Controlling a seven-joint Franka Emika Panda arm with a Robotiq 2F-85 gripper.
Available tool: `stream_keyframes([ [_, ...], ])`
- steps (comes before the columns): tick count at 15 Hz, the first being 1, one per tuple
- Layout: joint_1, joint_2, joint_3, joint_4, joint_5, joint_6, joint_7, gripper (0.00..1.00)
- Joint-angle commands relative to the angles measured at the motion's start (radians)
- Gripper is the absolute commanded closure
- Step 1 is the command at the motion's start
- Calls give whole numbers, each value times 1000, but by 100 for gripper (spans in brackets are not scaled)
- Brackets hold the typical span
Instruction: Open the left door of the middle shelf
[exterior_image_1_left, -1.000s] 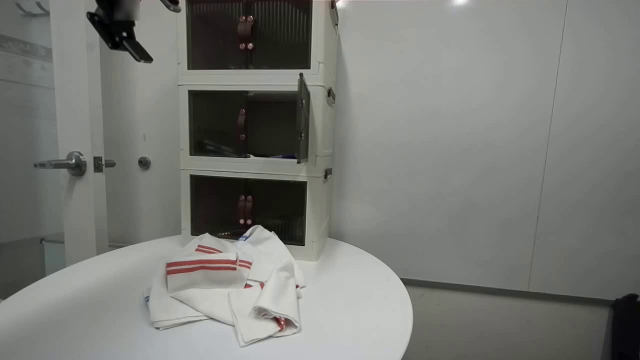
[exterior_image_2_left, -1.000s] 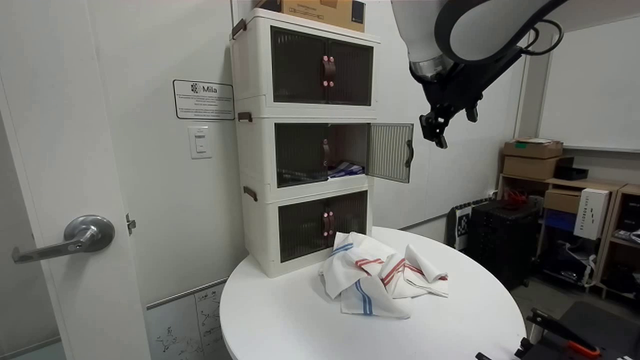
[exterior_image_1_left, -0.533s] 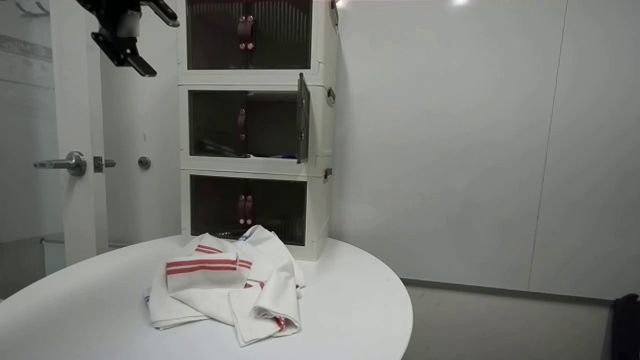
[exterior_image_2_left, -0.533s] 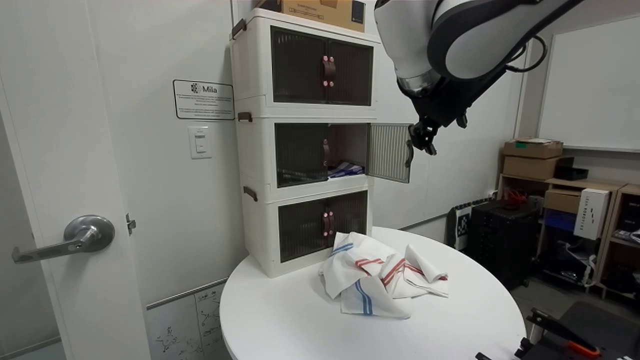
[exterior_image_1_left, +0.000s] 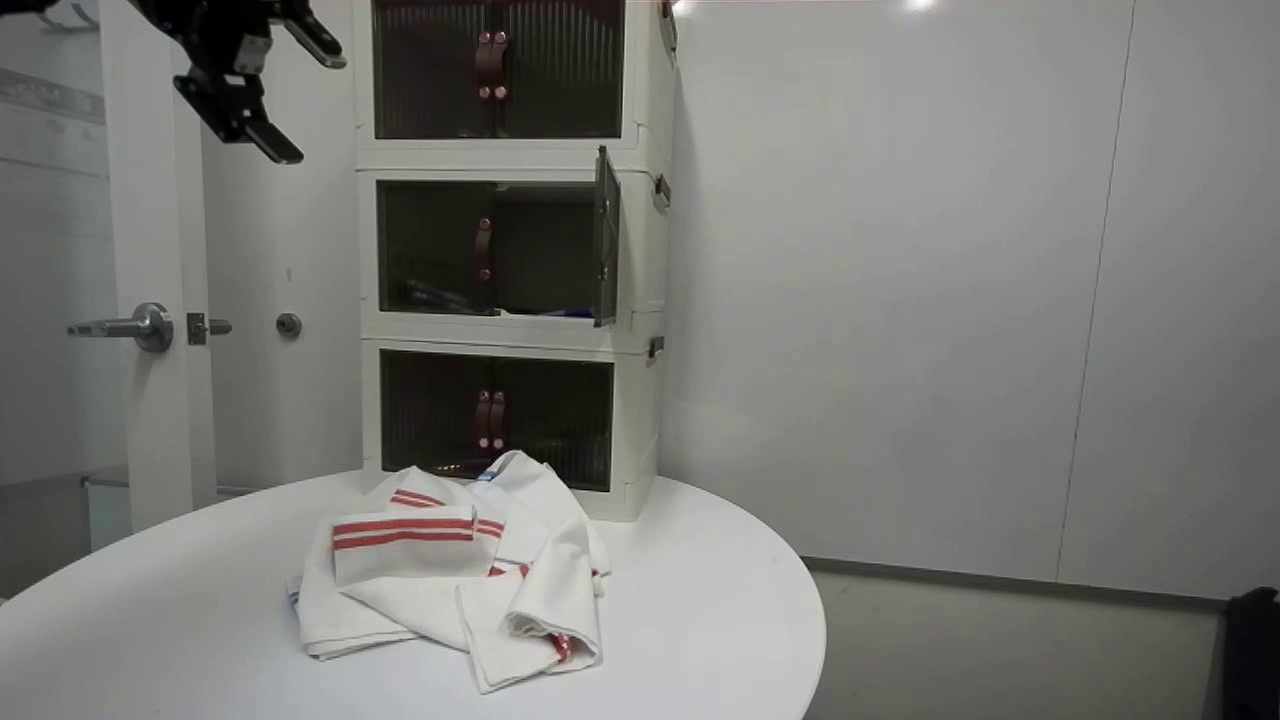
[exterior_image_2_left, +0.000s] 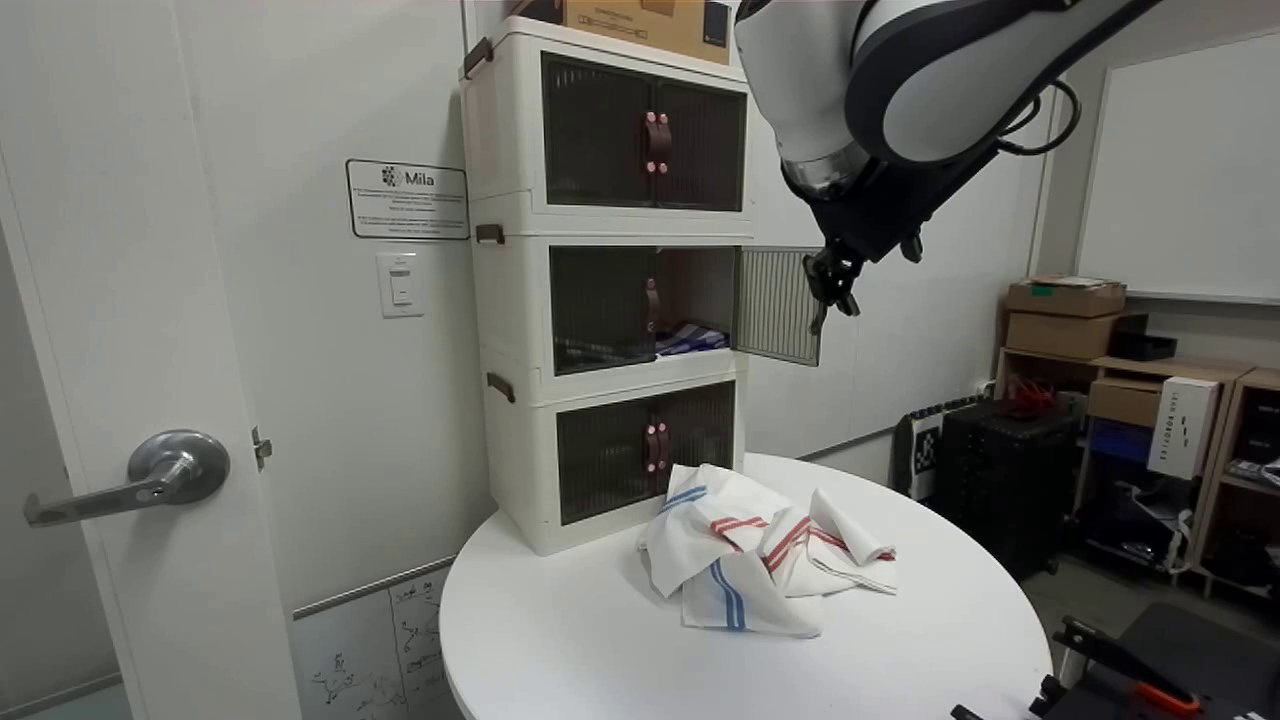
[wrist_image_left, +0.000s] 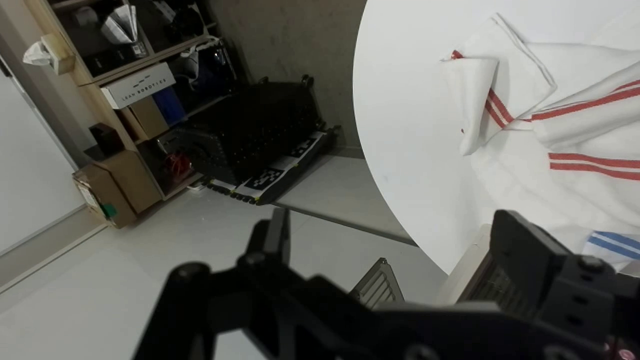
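Observation:
The left door (exterior_image_1_left: 430, 245) of the middle shelf (exterior_image_1_left: 490, 327) is shut, with its dark brown strap handle (exterior_image_1_left: 484, 250) at its right edge. In an exterior view, the same left door (exterior_image_2_left: 602, 305) and middle shelf (exterior_image_2_left: 640, 380) also show. My gripper (exterior_image_1_left: 310, 105) is open and empty, in the air in front of the cabinet, above the middle shelf's height. It also shows in an exterior view (exterior_image_2_left: 880, 278), where it overlaps the open right door's edge. In the wrist view my fingers (wrist_image_left: 393, 214) are wide apart with nothing between them; the left door is hidden there.
The middle shelf's right door (exterior_image_2_left: 775, 305) stands open, sticking outward; it also shows in the wrist view (wrist_image_left: 377, 285). Blue checked cloth (exterior_image_2_left: 692, 340) lies inside. Striped white towels (exterior_image_1_left: 420, 600) lie on the round table (exterior_image_1_left: 720, 600). Top and bottom tier doors are shut.
My gripper has moved down and, in an exterior view, to the left toward the cabinet, with most motion in the first half second. It stays open. Doors and towels have not moved.

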Motion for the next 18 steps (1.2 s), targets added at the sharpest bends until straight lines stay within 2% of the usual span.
stream_keyframes([
  [1,32,5,-27,3,-10,-12,8,0],
  [4,26,33,-21,18,-14,-21,49,0],
  [9,35,119,13,86,-54,-10,207,0],
  [14,65,231,28,190,-168,-35,353,0],
  [18,97,321,15,266,-264,-67,443,0],
])
